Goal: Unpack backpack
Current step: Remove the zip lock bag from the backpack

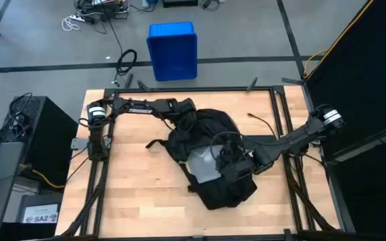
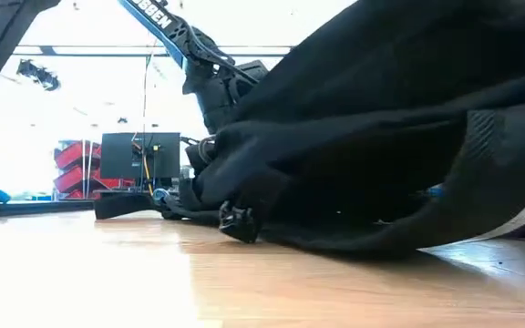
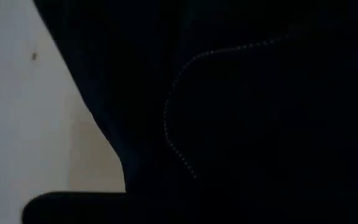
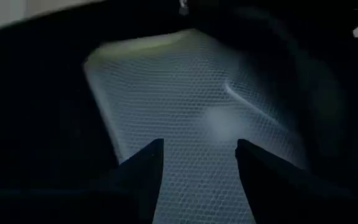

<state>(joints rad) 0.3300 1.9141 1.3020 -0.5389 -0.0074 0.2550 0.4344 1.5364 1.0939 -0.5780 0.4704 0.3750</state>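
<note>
High view shows the backpack [image 1: 210, 161] lying in the middle of the wooden table [image 1: 133, 201], its main compartment open onto a pale mesh lining [image 1: 203, 166]. The right gripper [image 1: 221, 164] is at that opening, reaching in from the right side. In the right wrist view its two dark fingers [image 4: 143, 163] are spread apart over the honeycomb mesh [image 4: 197, 99], nothing between them. The left gripper [image 1: 187, 120] is pressed against the far top edge of the bag; black fabric [image 3: 260, 106] fills its wrist view, so I cannot tell how its fingers stand. Beyond the table on the floor sits a blue bin [image 1: 172, 51].
</note>
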